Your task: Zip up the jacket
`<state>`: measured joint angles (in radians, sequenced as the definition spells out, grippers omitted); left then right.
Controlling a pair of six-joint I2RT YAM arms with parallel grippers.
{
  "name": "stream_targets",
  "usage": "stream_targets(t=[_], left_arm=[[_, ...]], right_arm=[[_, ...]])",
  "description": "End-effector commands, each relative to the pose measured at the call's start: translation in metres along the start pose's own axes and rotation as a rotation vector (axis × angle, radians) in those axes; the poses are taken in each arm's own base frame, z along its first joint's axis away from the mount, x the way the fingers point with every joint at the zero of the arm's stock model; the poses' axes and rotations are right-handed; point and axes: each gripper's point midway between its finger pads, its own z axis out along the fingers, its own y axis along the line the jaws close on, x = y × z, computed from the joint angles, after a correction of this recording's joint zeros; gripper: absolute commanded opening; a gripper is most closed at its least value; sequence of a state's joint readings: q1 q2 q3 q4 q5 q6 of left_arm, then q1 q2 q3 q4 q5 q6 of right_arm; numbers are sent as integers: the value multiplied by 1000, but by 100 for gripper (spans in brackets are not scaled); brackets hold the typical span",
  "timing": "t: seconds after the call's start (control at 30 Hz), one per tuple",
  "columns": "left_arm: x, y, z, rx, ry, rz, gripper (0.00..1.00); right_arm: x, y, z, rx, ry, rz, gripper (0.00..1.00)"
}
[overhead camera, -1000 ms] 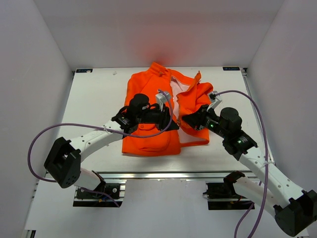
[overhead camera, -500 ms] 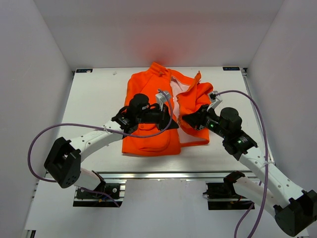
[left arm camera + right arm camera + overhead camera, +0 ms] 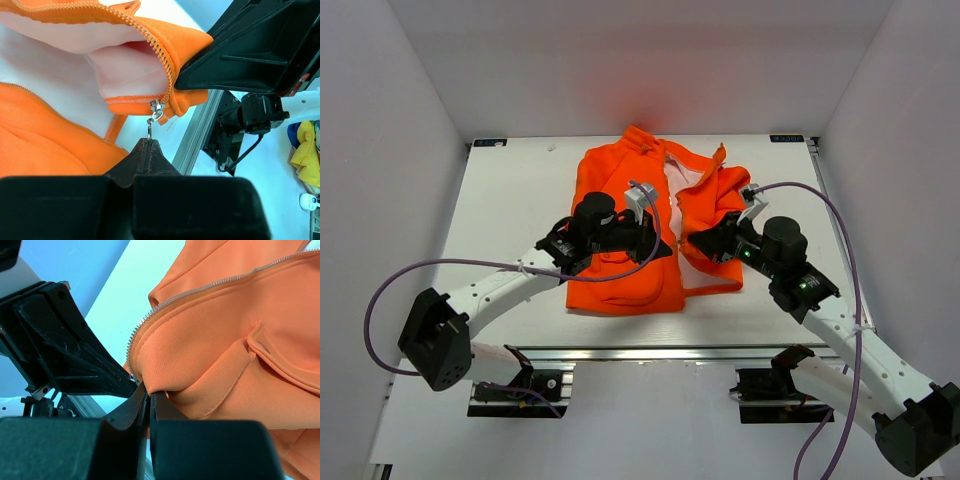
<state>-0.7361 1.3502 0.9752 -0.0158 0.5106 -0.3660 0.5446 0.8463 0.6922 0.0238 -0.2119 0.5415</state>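
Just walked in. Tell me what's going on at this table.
Two robot arms are working on a bright orange fabric jacket lying on the white table, its front open with pale pinkish lining showing. The left tool is shut on the small metal zipper pull at the bottom of one front edge. The right tool pinches the orange fabric close beside it, at that bottom corner. The zipper is not yet drawn up.
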Motion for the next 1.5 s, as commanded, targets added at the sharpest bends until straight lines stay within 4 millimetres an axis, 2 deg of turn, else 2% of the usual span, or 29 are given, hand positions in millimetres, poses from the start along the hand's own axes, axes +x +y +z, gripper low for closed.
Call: stream_targets(t=[0.0, 0.2, 0.37, 0.47, 0.6, 0.63, 0.7, 0.73, 0.83, 0.9, 1.0, 1.03, 1.07, 1.1, 1.13, 1.17, 1.27, 1.47], left_arm=[[-15, -4, -6, -11, -24, 34, 0], [-30, -19, -1, 64, -39, 56, 0], [-38, -34, -13, 101, -73, 79, 0], [-29, -29, -16, 78, -66, 54, 0], [-9, -25, -14, 87, -46, -4, 0], [9, -19, -13, 85, -20, -36, 0], [19, -20, -12, 109, -24, -89, 0], [36, -15, -12, 105, 1, -123, 0], [51, -13, -9, 118, 34, -182, 0], [56, -13, -9, 115, 52, -194, 0], [43, -13, -10, 103, 29, -166, 0], [39, -14, -11, 99, 25, -142, 0], [25, -20, -12, 108, -1, -115, 0], [20, -23, -13, 120, -9, -101, 0], [15, -27, -15, 135, -16, -87, 0], [10, -32, -17, 151, -32, -75, 0], [10, -34, -19, 154, -34, -71, 0], [28, -23, -16, 120, 16, -115, 0]], right_arm=[[-30, 20, -1, -58, -75, -49, 0], [-27, 28, 4, -118, -65, -37, 0], [-30, 29, 8, -134, -89, -36, 0], [-32, 33, 10, -159, -102, -21, 0], [-51, 39, 8, -166, -174, -29, 0], [-56, 40, 7, -160, -192, -34, 0], [-71, 42, 4, -145, -236, -46, 0], [-75, 44, 2, -146, -250, -53, 0], [-85, 54, -3, -171, -265, -74, 0], [-84, 56, -3, -178, -255, -79, 0], [-61, 56, -1, -214, -153, -114, 0], [-44, 52, 1, -215, -88, -113, 0], [-37, 47, 2, -202, -69, -101, 0], [-34, 44, 0, -191, -71, -90, 0], [-23, 34, 2, -165, -58, -69, 0], [-23, 34, 1, -168, -69, -68, 0], [-28, 35, -2, -169, -101, -64, 0], [-48, 40, -2, -156, -153, -65, 0]])
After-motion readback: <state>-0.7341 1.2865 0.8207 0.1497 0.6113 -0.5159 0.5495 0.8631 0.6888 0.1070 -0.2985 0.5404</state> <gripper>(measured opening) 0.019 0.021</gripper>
